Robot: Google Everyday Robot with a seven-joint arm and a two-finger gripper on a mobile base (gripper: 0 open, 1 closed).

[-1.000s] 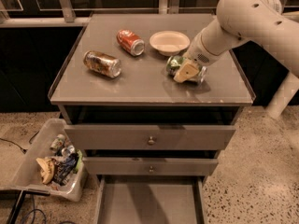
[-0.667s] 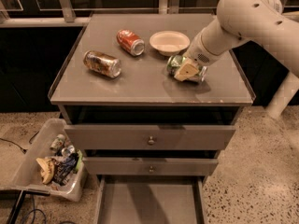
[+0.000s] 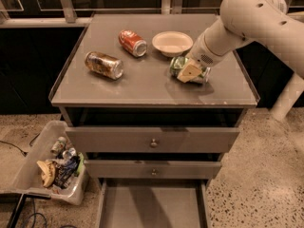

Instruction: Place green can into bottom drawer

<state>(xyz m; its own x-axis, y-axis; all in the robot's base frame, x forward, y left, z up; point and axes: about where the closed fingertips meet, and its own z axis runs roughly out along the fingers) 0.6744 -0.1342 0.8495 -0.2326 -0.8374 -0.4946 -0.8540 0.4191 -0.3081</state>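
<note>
The green can [image 3: 176, 65] lies on its side on the grey cabinet's top [image 3: 142, 87], right of middle, just in front of a white bowl. My gripper [image 3: 190, 71] is down over the can's middle, at the end of the white arm that reaches in from the upper right. It covers much of the can, and green shows on either side of it. The bottom drawer [image 3: 152, 207] is pulled out at the foot of the cabinet, and its flat grey floor is bare.
A red can [image 3: 133, 42] and a gold-brown can [image 3: 104, 64] lie on the top's left half. A white bowl [image 3: 172, 42] sits at the back. The two upper drawers [image 3: 153, 140] are slightly ajar. A bin of trash [image 3: 28, 172] stands on the floor at the left.
</note>
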